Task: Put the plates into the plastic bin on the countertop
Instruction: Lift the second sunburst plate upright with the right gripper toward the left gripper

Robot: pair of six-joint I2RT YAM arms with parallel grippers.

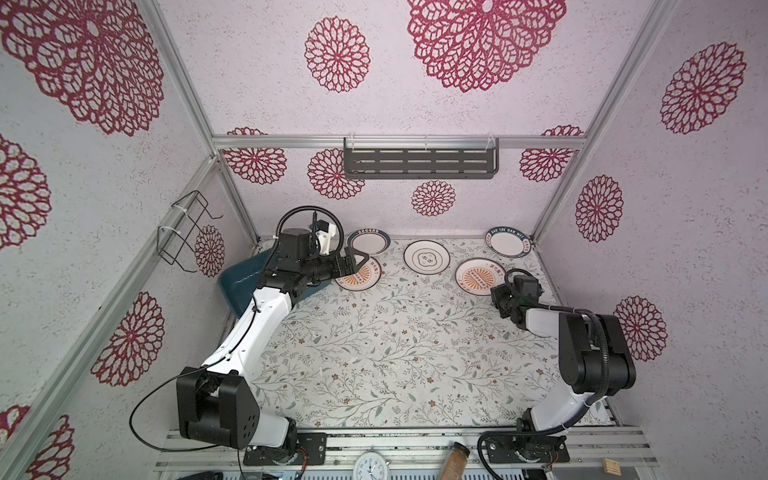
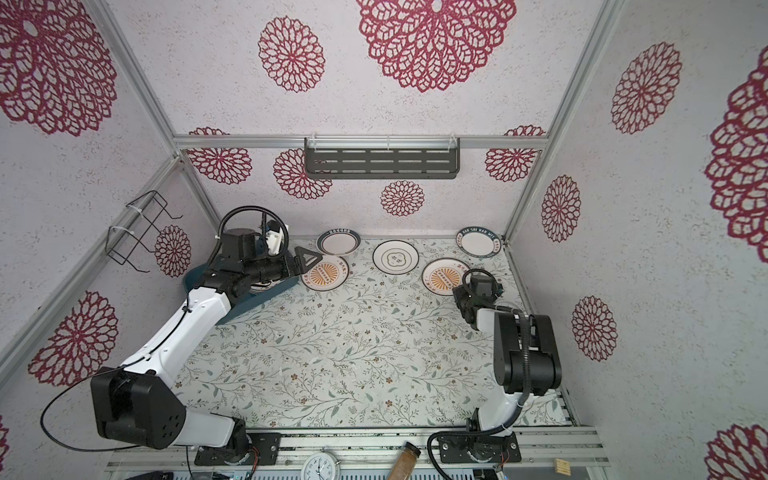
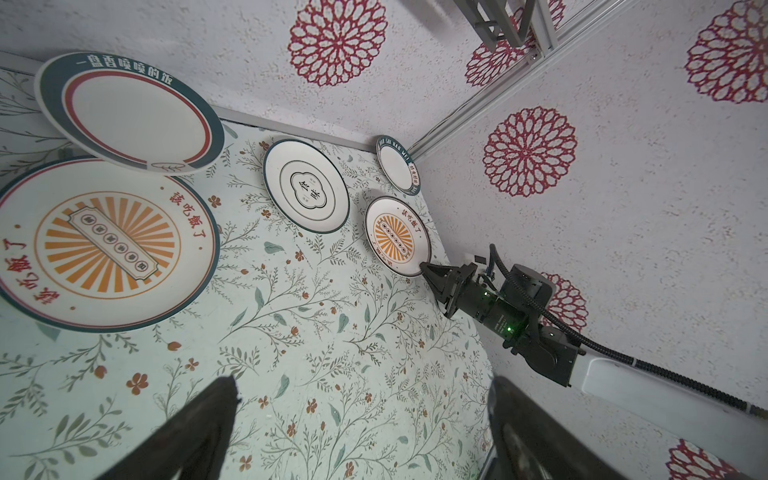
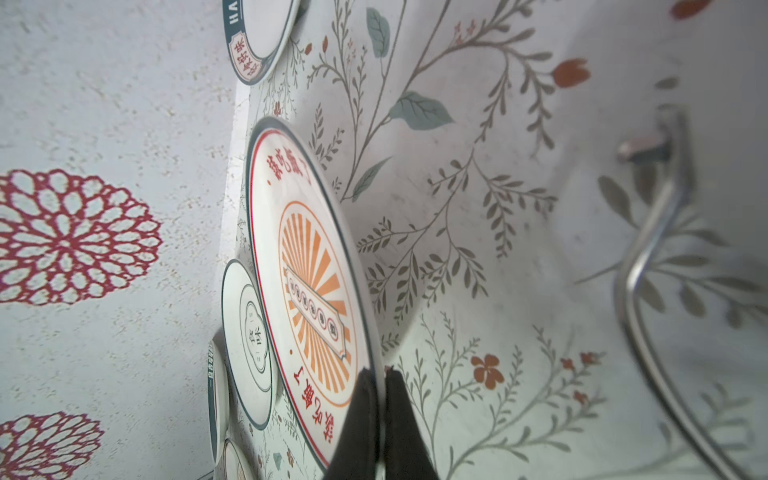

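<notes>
In both top views several plates lie along the back of the countertop [image 1: 395, 353]. My right gripper [image 4: 381, 382] is shut on the near rim of the right orange sunburst plate [image 1: 478, 276], which tilts up off the surface. To its left is a black-ringed plate [image 1: 427, 256], and beyond it a teal-rimmed plate [image 1: 510, 242] in the back right corner. My left gripper [image 1: 358, 261] stands open and empty over the edge of the left sunburst plate [image 3: 104, 245]; a teal-rimmed plate [image 3: 129, 112] overlaps that plate's far side. The plastic bin [image 1: 235, 282] sits at the back left, mostly hidden under my left arm.
A grey slotted shelf [image 1: 419, 163] hangs on the back wall and a black wire rack [image 1: 187, 232] on the left wall. A clock [image 1: 371, 465], a brown jar [image 1: 455, 459] and a wooden block [image 1: 611, 467] lie past the front rail.
</notes>
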